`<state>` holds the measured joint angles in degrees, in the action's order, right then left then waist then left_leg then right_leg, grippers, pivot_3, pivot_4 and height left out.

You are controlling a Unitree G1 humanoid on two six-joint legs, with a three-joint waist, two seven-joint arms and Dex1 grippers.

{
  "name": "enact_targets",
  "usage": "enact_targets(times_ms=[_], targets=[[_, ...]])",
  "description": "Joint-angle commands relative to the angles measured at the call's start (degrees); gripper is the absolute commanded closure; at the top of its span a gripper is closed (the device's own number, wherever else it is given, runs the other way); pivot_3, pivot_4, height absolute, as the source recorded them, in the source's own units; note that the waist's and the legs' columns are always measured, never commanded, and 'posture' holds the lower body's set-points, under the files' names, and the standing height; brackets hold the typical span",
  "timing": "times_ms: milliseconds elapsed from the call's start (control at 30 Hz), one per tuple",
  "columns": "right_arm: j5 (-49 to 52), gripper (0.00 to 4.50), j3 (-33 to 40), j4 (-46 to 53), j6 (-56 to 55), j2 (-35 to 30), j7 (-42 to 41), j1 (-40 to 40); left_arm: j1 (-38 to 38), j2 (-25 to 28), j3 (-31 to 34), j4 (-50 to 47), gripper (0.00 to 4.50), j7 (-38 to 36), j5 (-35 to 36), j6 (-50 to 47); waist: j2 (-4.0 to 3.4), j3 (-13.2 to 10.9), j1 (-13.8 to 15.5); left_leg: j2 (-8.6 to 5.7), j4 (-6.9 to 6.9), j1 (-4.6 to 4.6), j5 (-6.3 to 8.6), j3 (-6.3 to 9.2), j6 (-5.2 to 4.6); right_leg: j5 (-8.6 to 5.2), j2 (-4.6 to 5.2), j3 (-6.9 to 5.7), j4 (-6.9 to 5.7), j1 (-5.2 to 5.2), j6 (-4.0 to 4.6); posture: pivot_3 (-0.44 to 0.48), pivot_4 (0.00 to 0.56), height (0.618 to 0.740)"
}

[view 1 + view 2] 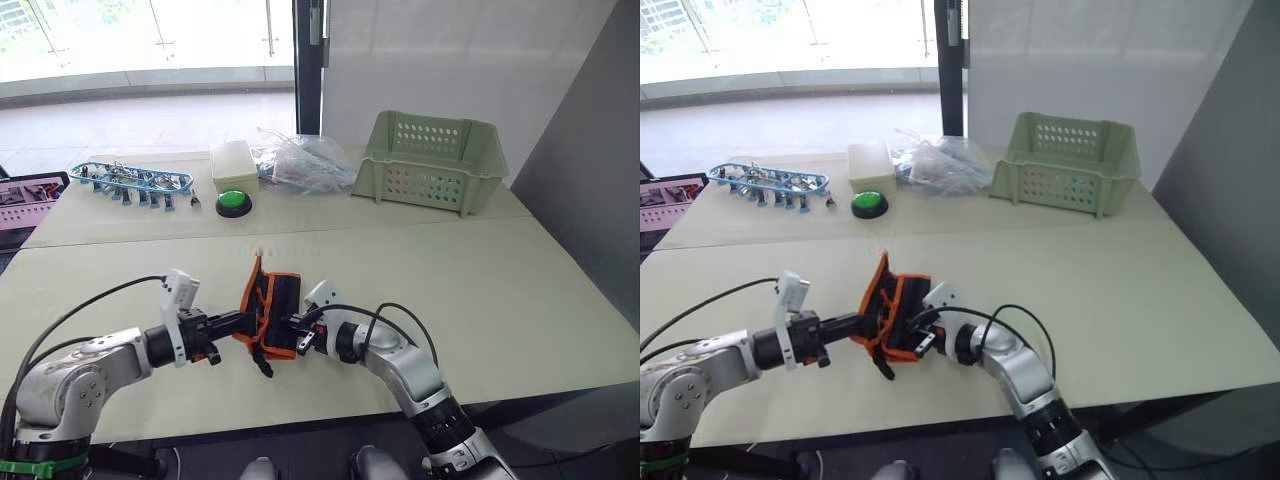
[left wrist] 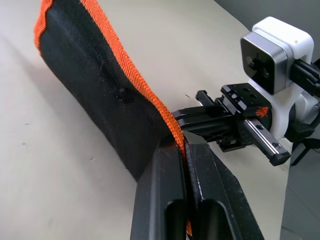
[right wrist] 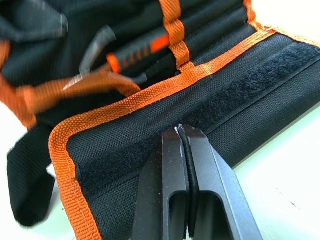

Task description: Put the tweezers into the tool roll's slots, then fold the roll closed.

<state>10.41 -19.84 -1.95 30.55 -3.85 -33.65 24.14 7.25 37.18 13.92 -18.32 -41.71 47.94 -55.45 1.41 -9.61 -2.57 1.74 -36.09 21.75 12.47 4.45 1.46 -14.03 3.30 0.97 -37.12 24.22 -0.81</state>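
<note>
The tool roll, black fabric with orange edging, stands partly folded near the table's front edge, lifted at its left side. My left gripper is shut on the roll's orange edge. From the right, my right gripper is shut on the flap with the black fastening strip. Inside the roll, slim dark tweezers with orange marks sit in the slots under an orange band. A black strap hangs from the roll's front.
A pale green perforated basket stands at the back right. At the back left lie a blue rack of clips, a white box, a green button and a clear plastic bag. A screen sits at the left edge.
</note>
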Motion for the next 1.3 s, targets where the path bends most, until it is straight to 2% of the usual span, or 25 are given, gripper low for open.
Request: enact_targets(times_ms=[33,267,300,367,433,467,533,733,1000,1067,1133,1167,1300], targets=[[0.15,4.5,0.23,-0.58,0.63,0.45,0.15,0.29,1.47,-1.21,-2.44,-0.81,4.48,1.62,-1.72,1.47,0.0,0.0,0.03,0.0,-0.01,0.01,0.0,0.0,0.0,0.0,0.0,0.0,0.0,0.0,0.0,0.0,0.15,0.719],[-2.83,4.5,-1.84,-1.45,-1.19,-0.85,0.13,0.92,2.87,-3.87,-4.84,-0.45,4.48,2.87,-3.1,2.23,-0.01,0.0,-0.43,-0.03,-0.03,0.01,0.0,0.05,0.0,0.0,0.02,-0.08,-0.01,-0.09,0.0,0.0,0.15,0.717],[-2.72,4.5,-1.76,-1.3,-1.38,-0.82,0.02,0.89,2.96,-4.15,-5.05,-0.48,4.48,3.0,-3.18,2.19,-0.06,-0.02,-0.83,-0.4,0.12,0.37,-0.11,0.74,0.08,-0.07,0.32,-0.58,0.0,-0.47,0.02,0.0,0.15,0.717],[-1.66,4.5,-0.64,-1.13,-0.45,-0.2,0.46,0.8,3.23,-4.46,-5.28,-0.65,4.48,3.26,-3.02,1.94,-0.27,-0.1,-1.41,-1.51,0.27,-0.01,-0.5,2.73,0.15,-0.6,1.24,-2.11,-0.11,-1.21,-0.18,0.0,0.15,0.716],[-1.51,4.5,-0.48,-0.6,0.18,-0.33,0.28,0.84,3.37,-4.41,-5.43,-0.69,4.48,3.22,-3.03,1.92,-0.55,-0.21,-1.08,-2.54,0.31,0.04,-0.82,4.84,0.48,-0.96,1.44,-2.81,-0.09,-1.59,-0.51,0.0,0.15,0.716],[-1.55,4.5,-0.43,-0.43,0.24,-0.34,0.2,0.83,3.4,-4.38,-5.43,-0.68,4.48,3.17,-3.0,1.89,-0.58,-0.21,-0.81,-2.22,0.33,0.08,-0.94,4.55,0.77,-0.96,1.23,-2.57,-0.1,-1.13,-0.48,0.0,0.15,0.716],[-1.53,4.5,-0.15,-0.3,0.33,-0.18,0.15,0.73,3.4,-4.31,-5.55,-0.62,4.48,3.02,-3.08,1.93,-0.59,-0.23,-0.45,-2.09,0.36,0.38,-1.02,4.26,0.9,-0.87,1.07,-2.2,-0.32,-0.95,-0.33,0.0,0.15,0.716],[-0.61,4.5,0.5,1.22,0.73,-0.68,-0.95,0.11,3.78,-4.88,-7.61,-0.43,4.48,2.81,-3.86,2.5,-0.59,-0.23,0.05,-1.96,0.4,0.14,-1.01,3.41,0.91,-0.88,1.06,-1.55,-0.44,-0.92,-0.31,0.0,0.15,0.716],[-0.99,4.5,-0.76,1.42,0.2,-1.53,-1.55,-0.15,4.61,-4.69,-8.2,0.32,4.48,2.38,-3.97,2.67,-0.56,-0.24,0.05,-1.95,0.39,0.18,-1.0,3.19,0.92,-0.87,1.06,-1.35,-0.43,-0.82,-0.31,0.0,0.15,0.716],[-1.02,4.5,-0.72,1.3,0.04,-1.61,-1.48,0.06,5.0,-4.6,-8.57,0.83,4.48,2.16,-4.32,2.89,-0.57,-0.23,-0.63,-2.34,0.48,0.3,-1.01,3.76,0.9,-0.94,1.37,-1.8,-0.48,-1.05,-0.38,0.0,0.15,0.716],[-0.54,4.5,-0.18,1.7,0.93,-1.58,-1.16,0.12,5.46,-4.78,-8.9,0.95,4.48,2.25,-4.48,2.84,-0.71,-0.29,-1.28,-3.61,0.54,0.32,-1.27,5.52,0.74,-1.5,2.38,-3.07,-0.89,-1.41,-0.72,0.0,0.15,0.716],[-0.48,4.5,0.01,2.13,1.08,-1.89,-1.22,0.16,5.89,-5.11,-9.21,0.92,4.48,2.58,-4.65,2.63,-0.72,-0.29,-1.17,-3.93,0.57,0.28,-1.37,6.05,0.8,-1.69,2.5,-3.28,-0.93,-1.62,-0.78,0.0,0.15,0.716],[0.06,4.5,0.61,4.11,2.02,-3.18,-1.84,0.19,6.79,-5.88,-10.47,0.87,4.48,2.96,-5.15,2.15,-0.68,-0.28,0.01,-3.59,0.66,0.56,-1.49,5.48,1.02,-1.6,2.22,-2.71,-0.96,-1.05,-0.64,0.0,0.15,0.716]])
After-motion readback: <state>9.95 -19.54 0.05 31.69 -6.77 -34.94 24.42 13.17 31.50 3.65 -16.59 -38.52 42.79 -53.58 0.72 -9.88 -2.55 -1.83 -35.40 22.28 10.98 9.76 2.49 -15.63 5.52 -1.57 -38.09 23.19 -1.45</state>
